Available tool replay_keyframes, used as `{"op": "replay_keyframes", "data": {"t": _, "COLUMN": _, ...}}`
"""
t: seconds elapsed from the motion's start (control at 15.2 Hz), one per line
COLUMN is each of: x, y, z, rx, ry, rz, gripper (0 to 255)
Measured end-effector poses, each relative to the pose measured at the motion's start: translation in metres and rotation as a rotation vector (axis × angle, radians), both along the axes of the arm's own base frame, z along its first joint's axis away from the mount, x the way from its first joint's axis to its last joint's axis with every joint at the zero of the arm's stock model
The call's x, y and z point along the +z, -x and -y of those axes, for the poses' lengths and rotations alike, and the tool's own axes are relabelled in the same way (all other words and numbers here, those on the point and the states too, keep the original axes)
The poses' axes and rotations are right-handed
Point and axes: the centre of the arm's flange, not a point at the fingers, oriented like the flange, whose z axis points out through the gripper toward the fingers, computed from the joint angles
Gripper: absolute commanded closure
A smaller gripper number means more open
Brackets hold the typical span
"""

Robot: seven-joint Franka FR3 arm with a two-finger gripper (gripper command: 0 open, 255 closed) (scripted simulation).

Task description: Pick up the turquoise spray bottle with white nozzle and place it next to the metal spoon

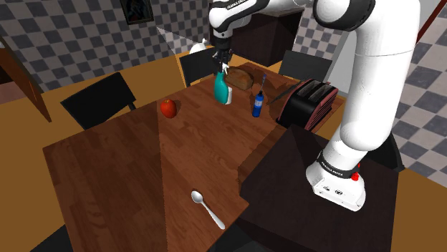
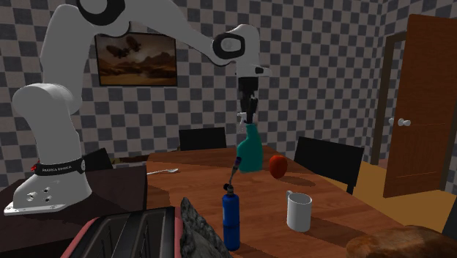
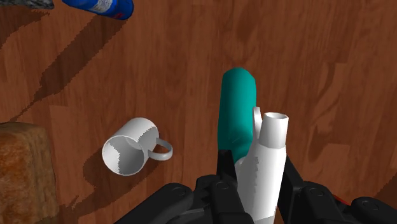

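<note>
1. You are holding the gripper (image 3: 256,170) clenched on the white nozzle (image 3: 272,137) of the turquoise spray bottle (image 1: 221,88), which is standing upright on the table (image 1: 107,165).
2. You are aiming for the spoon (image 1: 207,208), at 6 o'clock from the bottle in the shoulder view. Lift straight up and keep the bottle vertical.

Setting: a home dining room. A wooden table (image 1: 107,172) carries an apple (image 1: 167,107), with bread (image 1: 242,77) at its 2 o'clock, a toaster (image 1: 309,104) at 3 and a spoon (image 1: 208,210) at 5 in the shoulder view. Dark chairs (image 1: 97,100) stand at the table. Checkered walls (image 2: 322,59) hold a framed picture (image 2: 136,59); a wooden door (image 2: 428,102) is set in one.
</note>
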Motion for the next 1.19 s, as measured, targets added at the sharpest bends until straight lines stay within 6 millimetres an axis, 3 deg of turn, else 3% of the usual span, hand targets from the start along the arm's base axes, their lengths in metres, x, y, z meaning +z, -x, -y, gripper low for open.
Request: {"op": "replay_keyframes", "data": {"t": 1.19, "x": 0.096, "y": -0.001, "z": 0.0, "rx": 0.0, "ry": 0.0, "rz": 0.0, "gripper": 255}}
